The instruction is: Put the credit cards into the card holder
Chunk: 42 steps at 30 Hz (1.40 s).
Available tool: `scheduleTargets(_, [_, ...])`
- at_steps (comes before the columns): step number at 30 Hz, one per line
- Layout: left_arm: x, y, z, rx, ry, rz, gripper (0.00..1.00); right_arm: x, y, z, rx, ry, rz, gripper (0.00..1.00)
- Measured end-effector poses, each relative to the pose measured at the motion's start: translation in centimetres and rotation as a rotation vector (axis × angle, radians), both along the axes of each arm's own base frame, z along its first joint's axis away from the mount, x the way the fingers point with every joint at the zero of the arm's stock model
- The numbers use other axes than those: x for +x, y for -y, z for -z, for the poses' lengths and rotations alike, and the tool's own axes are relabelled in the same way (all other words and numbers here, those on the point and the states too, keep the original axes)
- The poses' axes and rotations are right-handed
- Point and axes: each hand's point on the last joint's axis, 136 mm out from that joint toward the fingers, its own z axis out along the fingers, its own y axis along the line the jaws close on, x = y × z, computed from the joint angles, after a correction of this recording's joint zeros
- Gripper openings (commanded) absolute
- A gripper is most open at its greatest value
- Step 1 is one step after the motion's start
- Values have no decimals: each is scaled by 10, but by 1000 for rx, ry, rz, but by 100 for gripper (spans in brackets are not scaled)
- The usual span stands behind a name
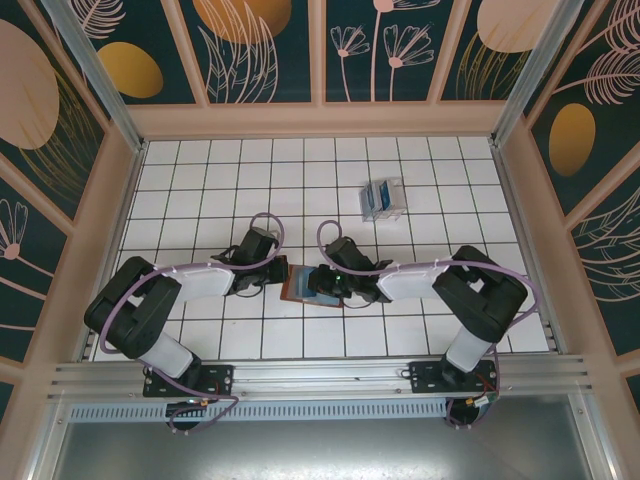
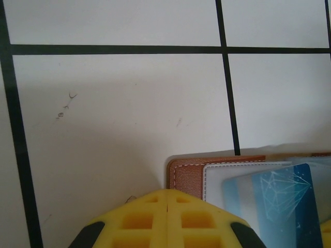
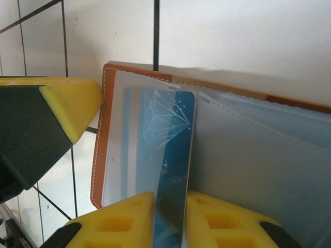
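The reddish-brown card holder (image 1: 297, 283) lies open on the tiled table between the two arms. In the right wrist view my right gripper (image 3: 169, 206) is part open around a blue credit card (image 3: 173, 134) that stands on edge. The card's far end rests on the card holder's (image 3: 98, 155) clear pocket, where a paler blue shape shows beside it. My left gripper (image 2: 168, 194) is shut on the card holder's edge, its tips at the card holder's corner (image 2: 189, 173). The credit card (image 2: 287, 201) appears at the lower right of the left wrist view.
A clear plastic box (image 1: 383, 199) with more blue cards stands further back, right of centre. Patterned walls close in the table on three sides. The left gripper's yellow finger (image 3: 70, 106) sits close to the card holder's left edge.
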Motion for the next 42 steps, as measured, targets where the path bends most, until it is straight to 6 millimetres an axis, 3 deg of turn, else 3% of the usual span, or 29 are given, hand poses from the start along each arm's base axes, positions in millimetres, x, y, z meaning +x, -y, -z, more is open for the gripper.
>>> scheduleTargets(7, [1, 1, 0, -3, 1, -3, 0, 1, 12, 0, -61, 6, 24, 23])
scheduleTargets(14, [2, 2, 0, -10, -1, -4, 0, -3, 7, -2, -66, 14, 3, 16])
scheduleTargets(25, [3, 5, 1, -29, -7, -6, 0, -4, -20, -1, -61, 6, -74, 8])
scheduleTargets(27, [3, 5, 0, -32, -8, -7, 0, -4, -29, -1, -56, 5, -99, 11])
scheduleTargets(33, [3, 6, 0, -32, -8, -7, 0, -11, -33, -6, -77, 30, -148, 40])
scheduleTargets(39, [3, 6, 0, -33, -8, -6, 0, -10, -22, -36, -89, 106, -155, 45])
scheduleTargets(42, [2, 6, 0, -34, -9, -5, 0, -10, -17, -38, -115, 117, -159, 46])
